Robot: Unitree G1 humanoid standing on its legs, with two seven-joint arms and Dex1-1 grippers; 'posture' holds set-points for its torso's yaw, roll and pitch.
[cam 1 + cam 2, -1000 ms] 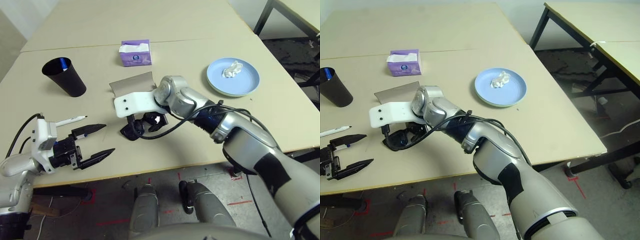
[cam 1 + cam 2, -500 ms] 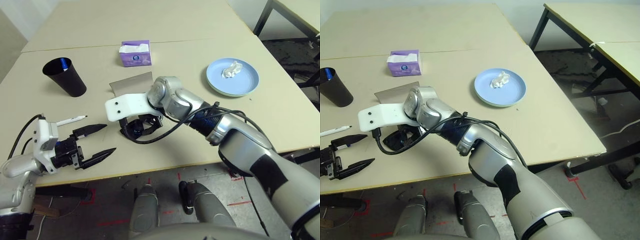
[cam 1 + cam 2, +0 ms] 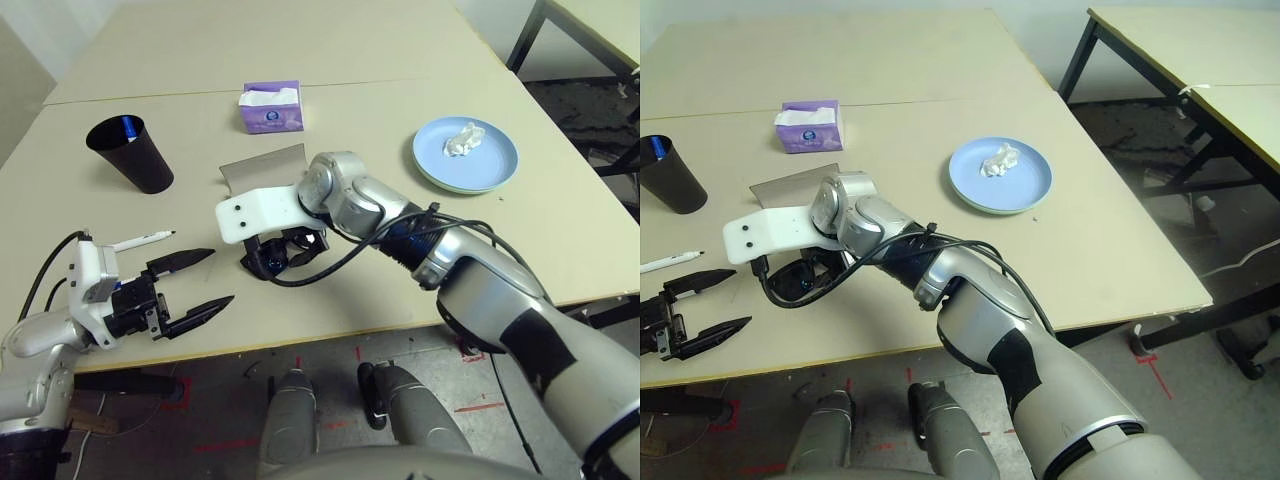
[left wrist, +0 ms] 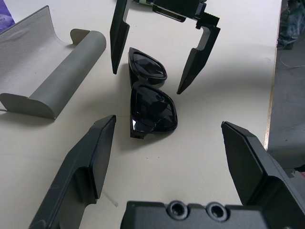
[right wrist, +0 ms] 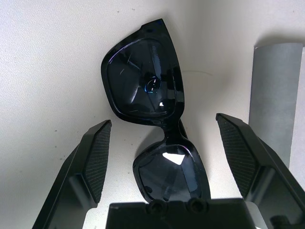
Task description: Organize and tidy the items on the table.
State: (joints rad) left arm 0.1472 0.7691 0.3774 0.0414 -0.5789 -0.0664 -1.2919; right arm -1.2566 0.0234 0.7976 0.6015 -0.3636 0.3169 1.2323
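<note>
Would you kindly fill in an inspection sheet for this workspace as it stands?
Surface: beige table, flat.
Job's things: sunglasses folded, lying beside the open grey case; pen near the left gripper; tissue on the blue plate; cup upright.
Clutter: purple tissue box.
Grippers: left gripper open, empty; right gripper open, straddling the sunglasses.
Cables: black cable looping under the right arm.
Surroundings: second table at right.
</note>
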